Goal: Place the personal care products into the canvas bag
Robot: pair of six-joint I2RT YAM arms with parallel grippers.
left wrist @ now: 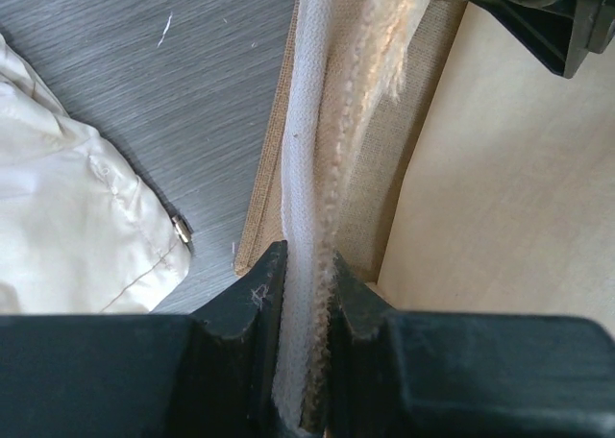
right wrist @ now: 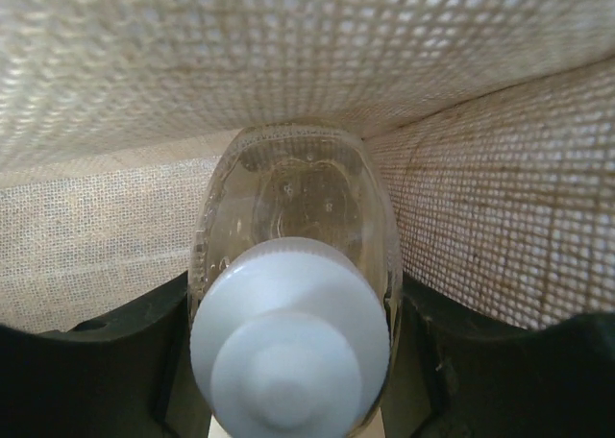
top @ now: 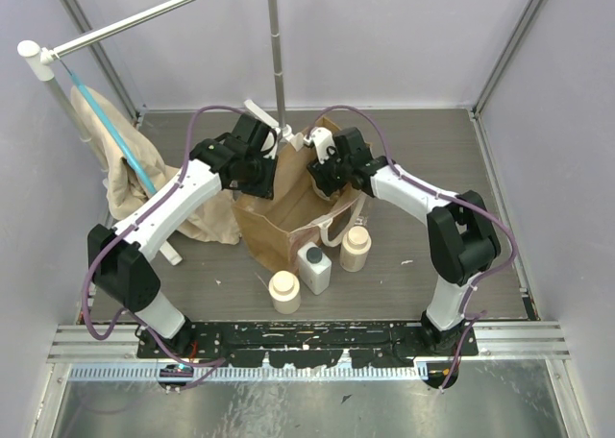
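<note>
You have the table point(top: 480, 169) set with the canvas bag point(top: 279, 217) near its middle, mouth facing up and toward the far edge. A beige cloth point(top: 125, 169) with a blue strap is heaped by the left edge and is not part of the job. Both arms reach in over the bag's mouth. Your left end effector point(left wrist: 303, 275) is pressed together on the bag's cream handle point(left wrist: 312, 169), pinching the webbing at the rim; judging from that, it is there to hold the mouth open. Your right end effector point(top: 329, 169) is inside the bag and grips a clear bottle point(right wrist: 288, 207) with a white cap between its fingers, woven fabric all around it in the wrist view. So the step in hand looks like the drop-off of this bottle. The next move calls for spreading the right fingers to let it go, then lifting straight out without snagging the rim or the handle. You cannot tell from here how close the bottle is to the bag's floor. Three more wait between the bag and the near edge: a white square bottle point(top: 314, 268) with a dark cap, and two round cream bottles, one left point(top: 284, 290) and one right point(top: 356, 248) of it.
</note>
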